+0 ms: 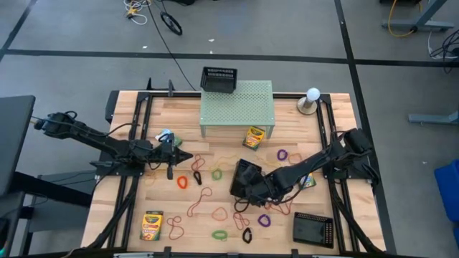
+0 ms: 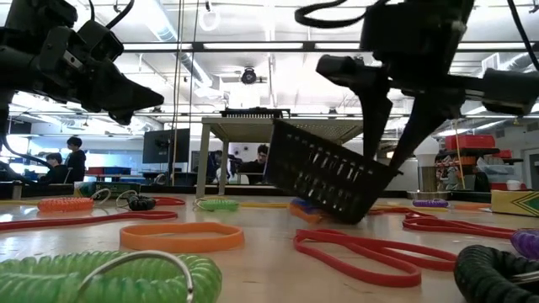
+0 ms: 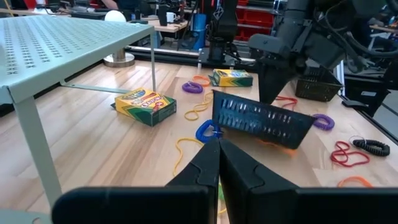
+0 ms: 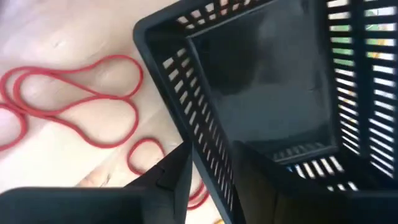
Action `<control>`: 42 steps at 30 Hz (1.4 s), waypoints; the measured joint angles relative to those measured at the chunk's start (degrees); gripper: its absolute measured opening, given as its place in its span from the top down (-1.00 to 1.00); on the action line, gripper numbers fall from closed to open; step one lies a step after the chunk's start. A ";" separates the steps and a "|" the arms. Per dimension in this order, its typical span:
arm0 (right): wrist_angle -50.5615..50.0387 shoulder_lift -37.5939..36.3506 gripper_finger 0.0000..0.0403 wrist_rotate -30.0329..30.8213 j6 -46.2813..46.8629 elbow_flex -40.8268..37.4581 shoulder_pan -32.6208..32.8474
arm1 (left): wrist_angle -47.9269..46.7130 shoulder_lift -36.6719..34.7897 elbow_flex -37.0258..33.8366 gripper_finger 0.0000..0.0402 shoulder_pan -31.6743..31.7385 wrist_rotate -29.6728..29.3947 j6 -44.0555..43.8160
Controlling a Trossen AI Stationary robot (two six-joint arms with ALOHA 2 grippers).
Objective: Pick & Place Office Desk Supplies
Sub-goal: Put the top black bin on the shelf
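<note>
while tilted, tray (image 2: 333,178) sits in right hand (image 1: 247,188).

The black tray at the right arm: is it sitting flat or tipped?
Tipped. In the low view the tray rests on one lower edge, its other side raised, with the right end effector astride its upper wall.

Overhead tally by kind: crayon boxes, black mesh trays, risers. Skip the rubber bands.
Crayon boxes: 3, one partly under the right arm
Black mesh trays: 3
Pale green riser: 1
Total: 7
</note>
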 joint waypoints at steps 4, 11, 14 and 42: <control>0.27 -0.02 0.47 3.99 -0.04 -0.37 0.00 | 0.03 -0.01 0.00 0.94 0.01 -0.01 -0.03; -0.41 -0.02 0.33 6.01 0.02 0.58 0.13 | 0.05 -0.01 0.00 0.94 0.00 -0.02 -0.57; -1.49 -0.02 0.25 6.79 -0.04 0.73 0.22 | 0.06 -0.01 0.00 0.94 0.00 -0.02 -0.57; 14.77 -0.09 0.71 1.57 -1.00 -2.54 -3.24 | 0.34 -0.01 0.00 0.94 0.01 -0.06 -1.07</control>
